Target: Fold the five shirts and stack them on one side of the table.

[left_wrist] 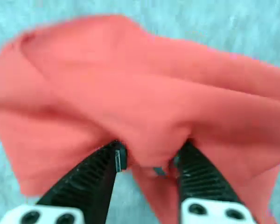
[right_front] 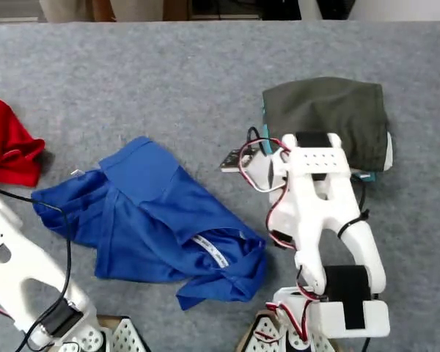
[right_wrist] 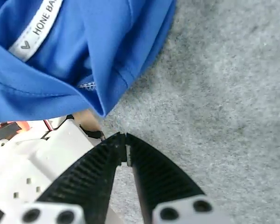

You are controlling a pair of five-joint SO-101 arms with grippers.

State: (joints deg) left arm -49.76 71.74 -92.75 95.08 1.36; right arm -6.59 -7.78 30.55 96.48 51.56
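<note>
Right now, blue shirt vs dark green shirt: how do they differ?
The blue shirt lies unfolded and rumpled; the dark green shirt is folded into a neat block. The blue shirt rests straight on the grey table; the dark green shirt tops other folded cloth. Both are plain, single-colour shirts.

High view: fixed above the arms, looking straight down from afar over the whole grey surface (right_front: 169,66), with both arm bases at its near edge.
Left wrist view: on the left arm's wrist, looking along the left tool (left_wrist: 147,161), very near the red shirt (left_wrist: 130,84).
Right wrist view: on the right arm's wrist, looking past the right tool (right_wrist: 126,144) down at the surface, near the blue shirt (right_wrist: 74,46).
Shared: the high view shares the red shirt with the left wrist view, and the blue shirt's collar end with the right wrist view.
</note>
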